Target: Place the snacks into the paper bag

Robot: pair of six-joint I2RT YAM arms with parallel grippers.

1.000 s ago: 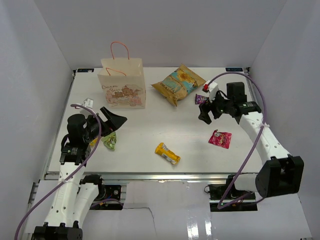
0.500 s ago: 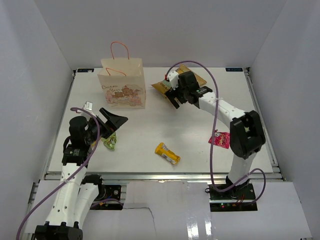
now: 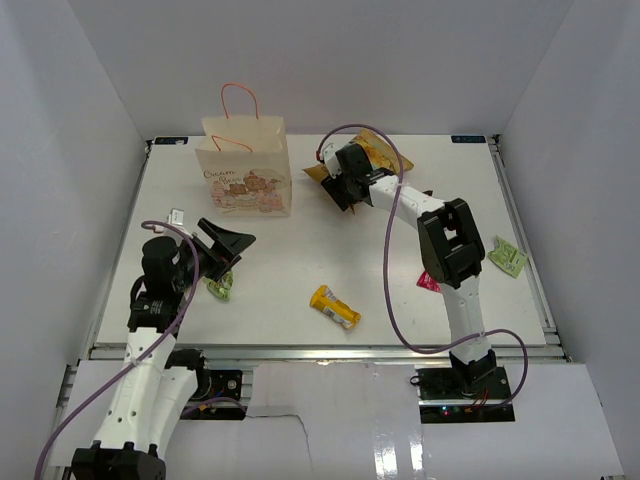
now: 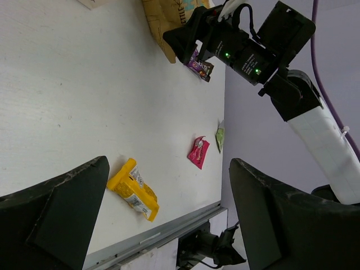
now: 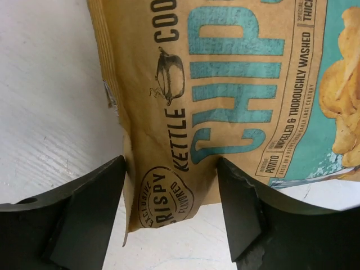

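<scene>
Nothing had gone in as far as I could see. The paper bag (image 3: 246, 168) stood upright at eleven o'clock on the bench (image 3: 300, 245), stiff cream paper with thin cord handles, and all six snacks lay outside it; I could not see down into it.

My right fingers (image 3: 338, 190) were spread open on either side of the near corner of the gold chip bag (image 3: 372, 152), at about twelve o'clock, just right of the paper bag. They were not yet clenched on it. Its matte, crinkled film looked puffy, with a flat crimped seam between them: likely a good edge to pinch.

My left fingers (image 3: 228, 238) were released wide and empty at nine o'clock, above the light green candy packet (image 3: 218, 287), a small crumpled wrapper.

The rest were well apart:
- The yellow-orange bar (image 3: 335, 306), a glossy oblong, was at six o'clock.
- The red-pink pouch (image 4: 198, 152), flat foil, was at four o'clock, half hidden by my right arm in the overhead view.
- The green packet (image 3: 508, 258), thin and flat, was at three o'clock.
- The purple bar (image 4: 199, 64) was just beside the chip bag.

So I judged the task at its first pick, with six placements left.
</scene>
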